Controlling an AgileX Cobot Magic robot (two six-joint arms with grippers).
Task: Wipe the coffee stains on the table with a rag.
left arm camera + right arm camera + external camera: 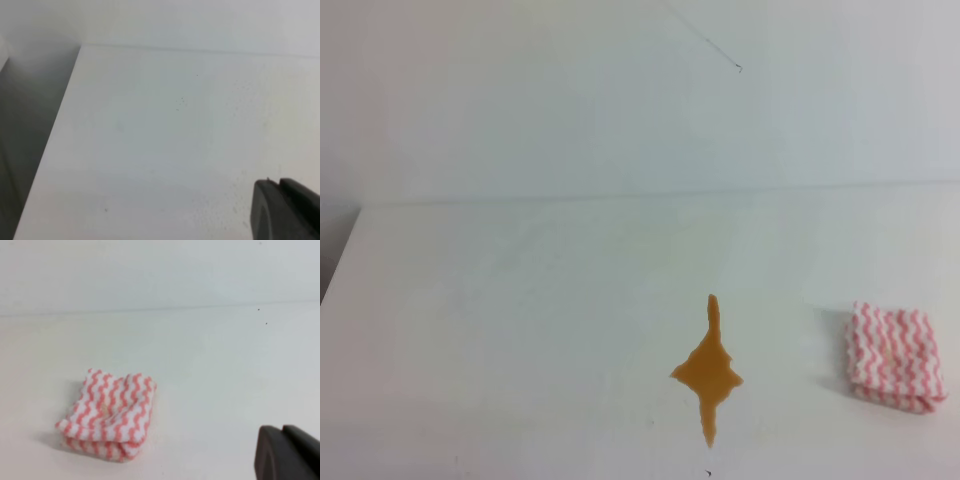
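From above, the matte white bench carries the coffee stains, an orange-brown diamond with thin spikes, and well to their right the rag, thick, folded, zigzagged pink and white.

My left fingers show a dark tip over bare bench; I cannot tell their gap.

My right fingers are closed, empty, apart from the rag.

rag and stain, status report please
Right claw shut, empty, short of rag. Left claw shut, idle. Coffee stain unwiped. Nothing between them.
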